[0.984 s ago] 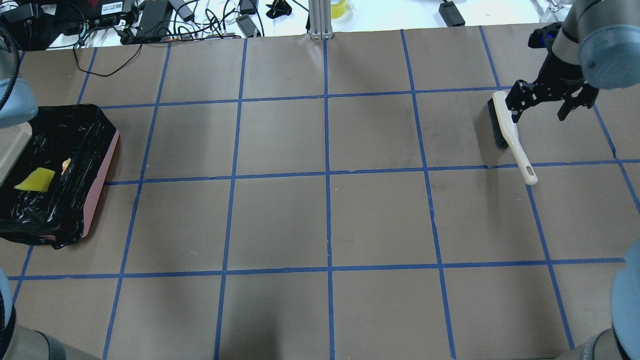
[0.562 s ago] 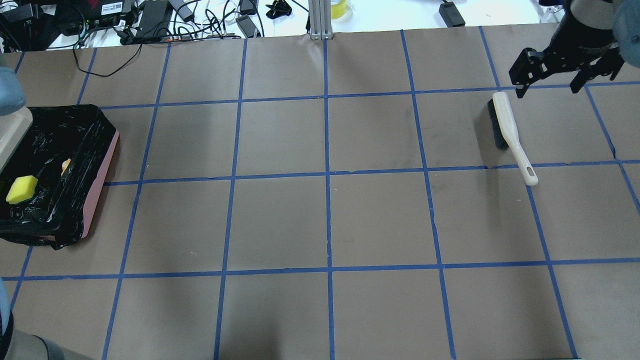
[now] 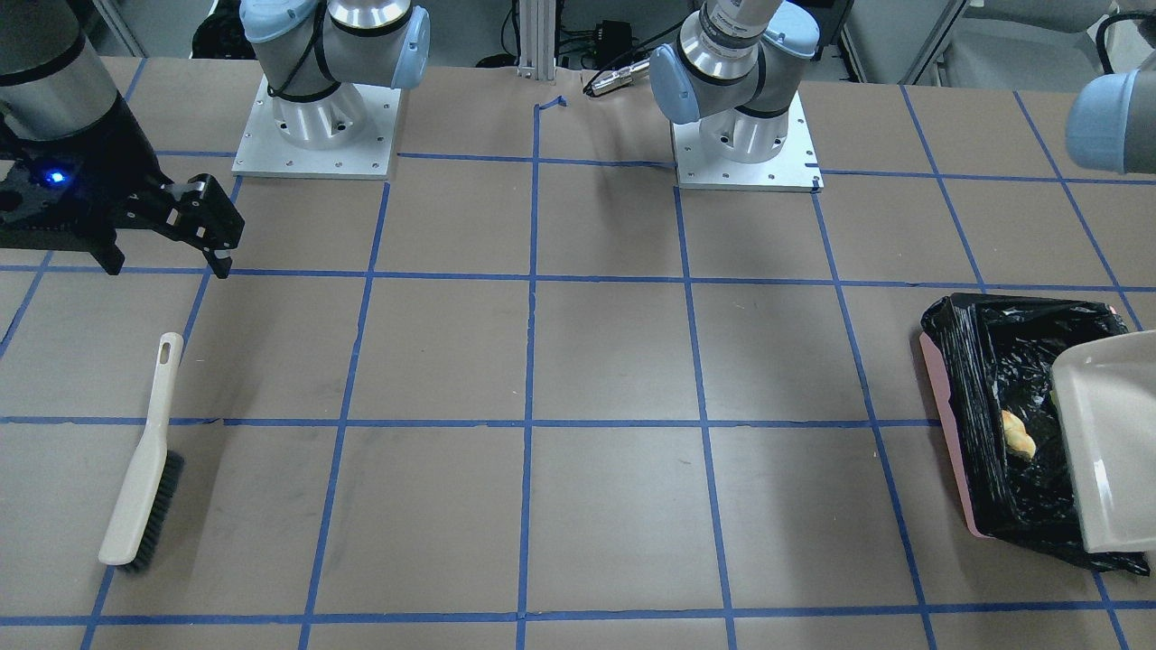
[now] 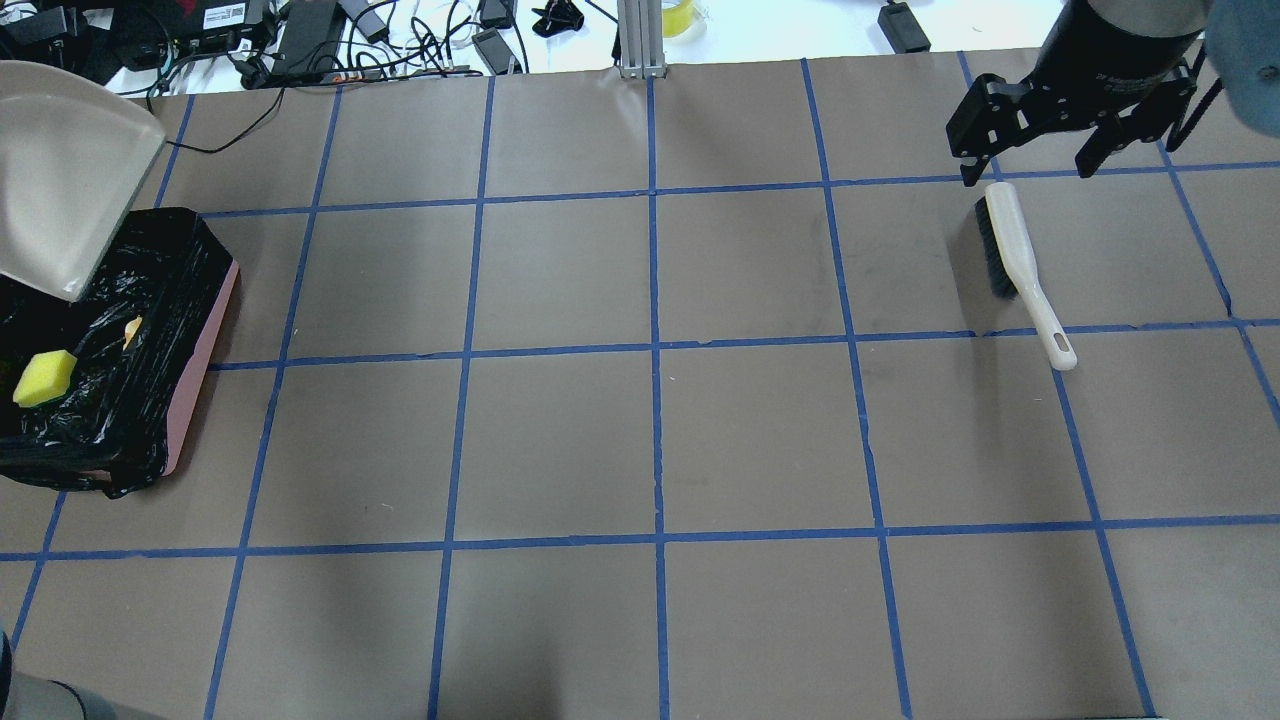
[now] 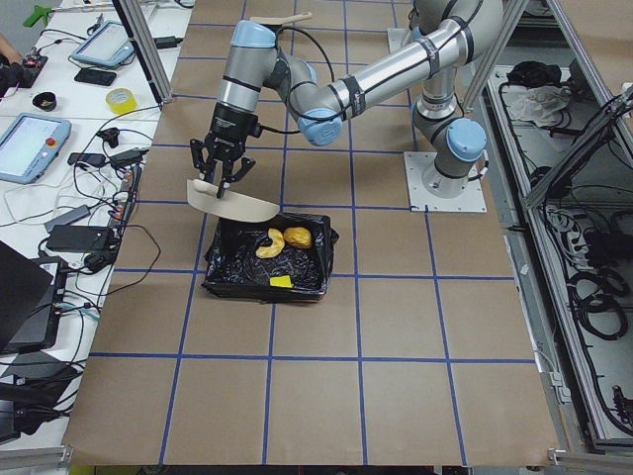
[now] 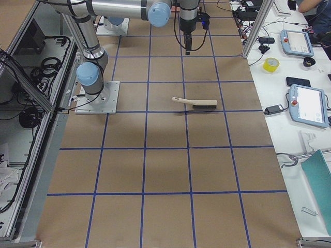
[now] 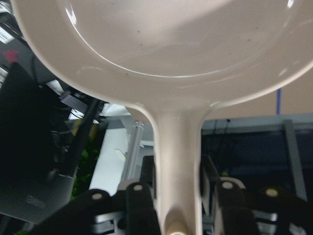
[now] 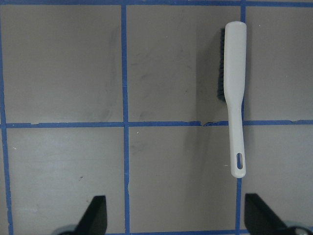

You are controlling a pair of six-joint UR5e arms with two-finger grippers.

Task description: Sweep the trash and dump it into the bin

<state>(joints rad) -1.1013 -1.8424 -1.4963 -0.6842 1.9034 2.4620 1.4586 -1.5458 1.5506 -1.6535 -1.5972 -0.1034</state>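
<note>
The bin (image 4: 205, 340), pink with a black bag, stands at the table's left end and also shows in the front view (image 3: 944, 406). In it lie the yellow sponge wedge (image 4: 45, 377), the bread crescent (image 5: 269, 243) and the potato-like oval (image 5: 298, 237). My left gripper (image 7: 178, 196) is shut on the handle of the off-white dustpan (image 4: 70, 190), held tilted above the bin's far side (image 5: 232, 203). My right gripper (image 4: 1025, 168) is open and empty, raised just beyond the head of the brush (image 4: 1020, 265).
The white-handled brush (image 8: 234, 98) lies flat on the brown paper at the right. Cables and power bricks (image 4: 300, 40) lie past the table's far edge. An aluminium post (image 4: 640, 40) stands at the far middle.
The dustpan has lifted up and back from the bin's left edge to above its far side. The sponge has slid left and settled in the bin. My right gripper has risen away from the brush.
</note>
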